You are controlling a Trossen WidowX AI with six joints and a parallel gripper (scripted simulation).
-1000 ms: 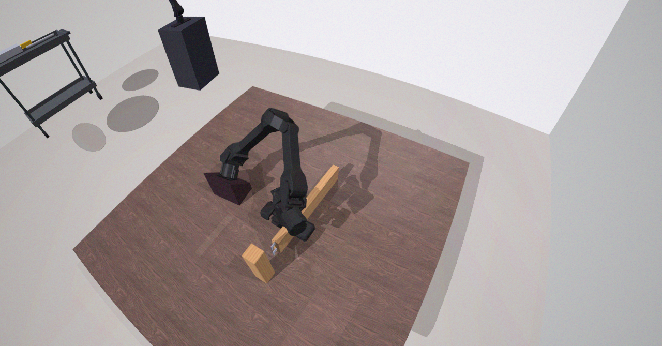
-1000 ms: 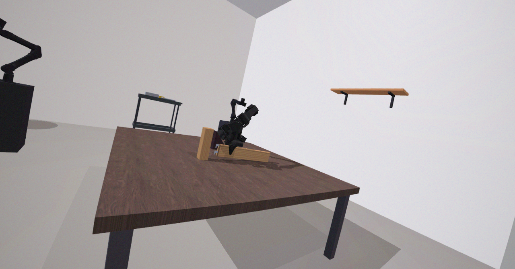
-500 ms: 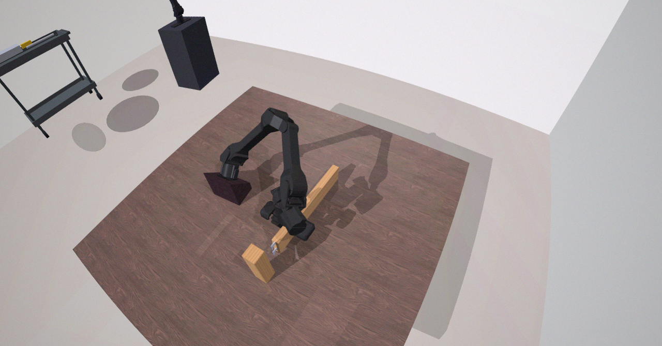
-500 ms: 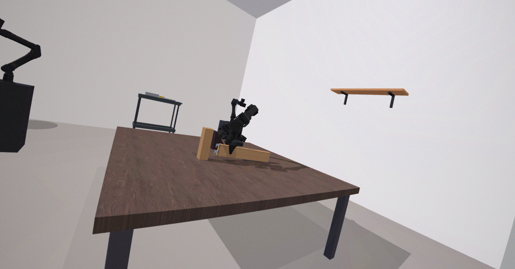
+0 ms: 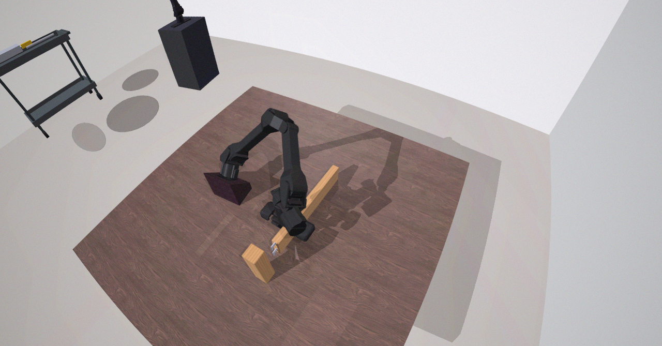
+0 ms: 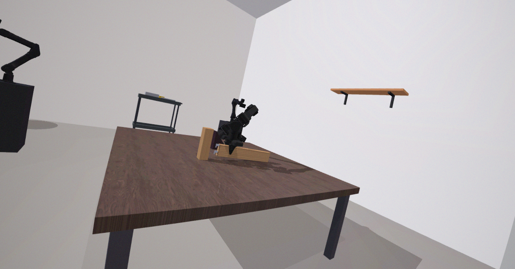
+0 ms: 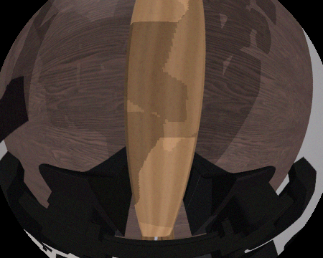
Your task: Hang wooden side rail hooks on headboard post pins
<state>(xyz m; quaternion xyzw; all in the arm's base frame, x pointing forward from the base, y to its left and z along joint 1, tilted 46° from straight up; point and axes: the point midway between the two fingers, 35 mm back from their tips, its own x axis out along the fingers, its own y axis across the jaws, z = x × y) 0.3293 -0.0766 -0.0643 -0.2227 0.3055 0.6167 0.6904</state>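
The wooden side rail (image 5: 324,186) (image 6: 252,154) (image 7: 158,89) lies between my fingers. Its hook end is tilted up slightly off the table, and its far end rests on the table. My gripper (image 6: 230,150) (image 7: 156,145) is shut on the rail near the hook end. Two steel hooks (image 5: 273,248) (image 6: 216,149) stick out of the rail's end toward the post, with a small gap between. The headboard post (image 5: 259,264) (image 6: 204,144) stands upright on the table. Its slot and pins are hidden in the top and exterior views.
The arm stands on a dark angled base block (image 5: 226,189) on the wooden table (image 5: 185,232) (image 6: 161,184), to one side of the rail. Away from the table are another arm on a dark pedestal (image 5: 189,54), a cart (image 5: 60,98) (image 6: 154,126) and a wall shelf (image 6: 369,91).
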